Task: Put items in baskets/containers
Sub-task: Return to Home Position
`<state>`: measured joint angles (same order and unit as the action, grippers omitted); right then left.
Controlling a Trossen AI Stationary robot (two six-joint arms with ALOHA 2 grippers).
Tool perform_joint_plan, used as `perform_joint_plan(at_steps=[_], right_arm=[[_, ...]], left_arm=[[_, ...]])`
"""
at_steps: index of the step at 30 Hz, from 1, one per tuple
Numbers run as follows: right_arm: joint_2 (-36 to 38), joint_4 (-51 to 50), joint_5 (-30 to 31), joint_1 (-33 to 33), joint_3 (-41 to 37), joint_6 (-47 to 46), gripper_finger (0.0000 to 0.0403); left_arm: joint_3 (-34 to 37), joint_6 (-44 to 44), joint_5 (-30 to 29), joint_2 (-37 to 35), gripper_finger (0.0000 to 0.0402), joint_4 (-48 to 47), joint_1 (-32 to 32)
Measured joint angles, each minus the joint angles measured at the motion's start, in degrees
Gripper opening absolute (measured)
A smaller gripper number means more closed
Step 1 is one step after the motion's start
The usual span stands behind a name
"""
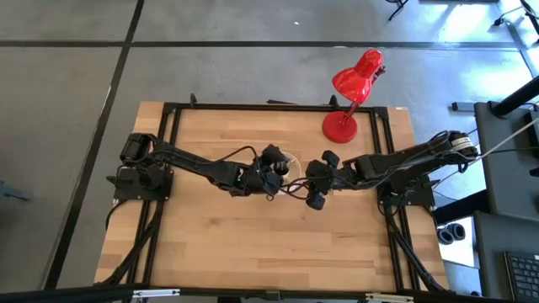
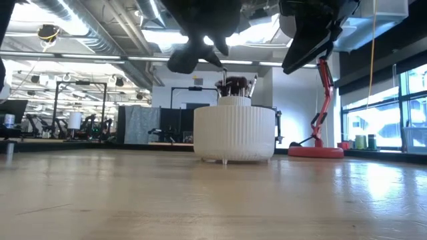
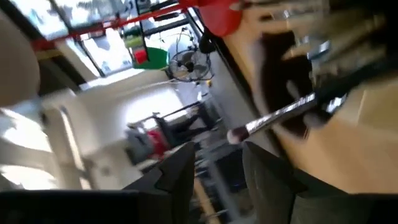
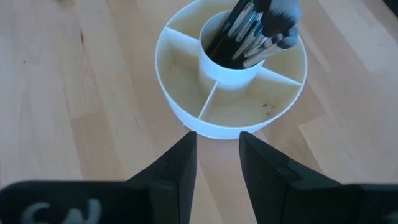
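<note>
red desk lamp (image 1: 357, 80), wooden table (image 1: 253, 244)

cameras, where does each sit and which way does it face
high: above the table, straight down; both arms, left hand and right hand at the organizer.
low: table height, level toward the room; arms overhead.
left wrist: past own fingers at a blurred brush.
right wrist: past own fingers, down into the organizer's brushes.
Low and right wrist share the organizer.
</note>
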<state>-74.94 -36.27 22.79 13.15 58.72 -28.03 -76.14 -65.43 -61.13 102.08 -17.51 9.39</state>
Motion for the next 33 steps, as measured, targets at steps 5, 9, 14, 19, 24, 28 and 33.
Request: perform_joint_plan(at_steps=[5,9,14,19,24,28,33], right_arm=[[0.0,0.0,0.1,0.0,0.0,-0.2,0.0121],[0.0,0.0,0.2,0.0,0.0,-0.5,0.0121],[0.0,0.4,0.2,-0.3,0.0,-0.9,0.0121],[0.0,0.0,0.2,-0.3,0.0,-1.5,0.0121],[0.0,-1.4,0.2,-0.2,0.0,-1.5,0.0121],[0.0,-1.5,0.1,-0.2,0.0,-1.5,0.0121],[0.0,-1.5,0.1,-0.2,0.0,-1.5,0.0121]], left_arm=[[0.0,10.2,-1.8,0.0,0.0125,0.2,-0.8],[-0.7,17.9,-4.1,-0.2,0.011,3.9,-3.0],[-6.9,38.1,10.8,-0.4,0.0091,-2.5,-6.7],[-11.3,56.8,37.6,-0.4,0.0074,-11.2,-12.4],[-11.5,64.2,42.4,-0.4,0.0063,-16.4,-16.1],[-11.5,65.6,41.6,-0.4,0.0061,-18.1,-17.4],[-11.5,69.3,54.2,-0.4,0.0063,-18.3,-17.3]])
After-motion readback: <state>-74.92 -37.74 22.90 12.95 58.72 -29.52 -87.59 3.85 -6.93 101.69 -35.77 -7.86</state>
